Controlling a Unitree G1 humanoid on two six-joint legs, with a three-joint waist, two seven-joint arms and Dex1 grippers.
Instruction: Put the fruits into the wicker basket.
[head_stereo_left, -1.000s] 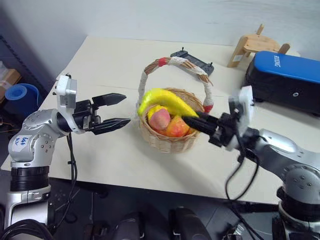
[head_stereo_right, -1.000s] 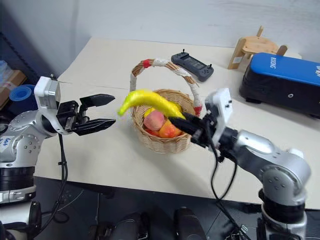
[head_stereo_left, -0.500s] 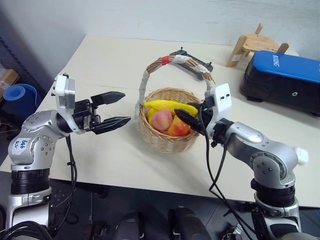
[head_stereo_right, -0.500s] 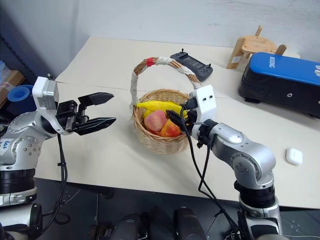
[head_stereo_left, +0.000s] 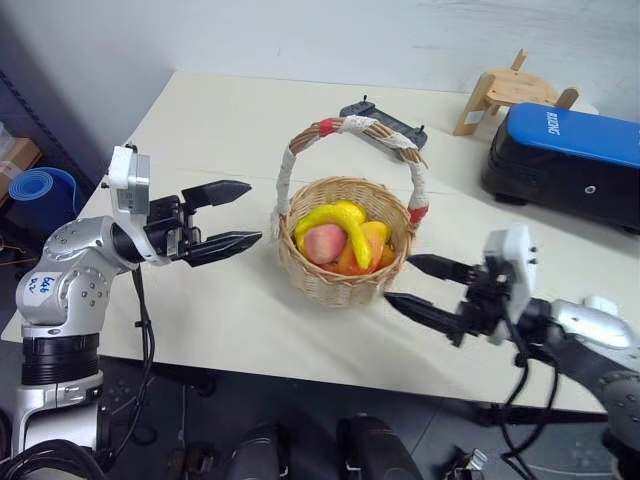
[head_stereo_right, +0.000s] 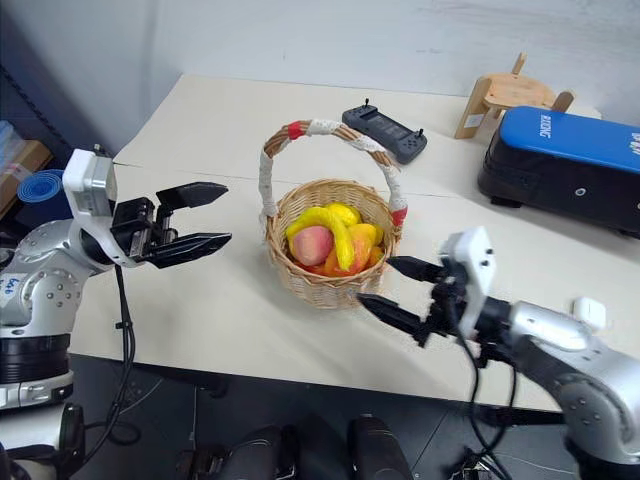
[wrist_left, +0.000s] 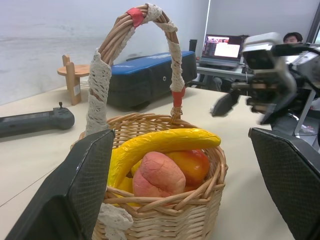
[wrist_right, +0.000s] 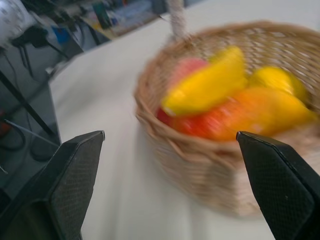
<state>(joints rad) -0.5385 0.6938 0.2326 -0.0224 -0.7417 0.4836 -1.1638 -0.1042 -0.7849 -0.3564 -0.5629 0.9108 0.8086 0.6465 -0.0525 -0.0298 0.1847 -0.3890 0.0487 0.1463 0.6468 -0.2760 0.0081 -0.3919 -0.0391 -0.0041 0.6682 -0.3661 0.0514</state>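
Nearest the front edge of the tabletop, the right gripper is hovering with its two black fingers spread wide and nothing between them, its tips pointing toward the wicker basket and standing just short of the basket's near right wall without touching it. At the left edge, the left gripper is hanging level above the table with its fingers likewise spread apart and empty, aiming at the basket from the side and standing well clear of it. The wicker basket is sitting upright near the middle of the tabletop, its arched handle wrapped in white cord with red bands near the top and at the right end. The fruits are lying inside it: a yellow banana is draping over the top of the pile, a pink-red peach is resting beneath it toward the left, and an orange-yellow mango is sitting to the right, with more yellow and red fruit tucked underneath. Toward the right front corner a small white case is lying on the table. Behind the basket a dark handheld controller is lying flat, and toward the far right corner a black and blue case is resting with a small wooden stand behind it.
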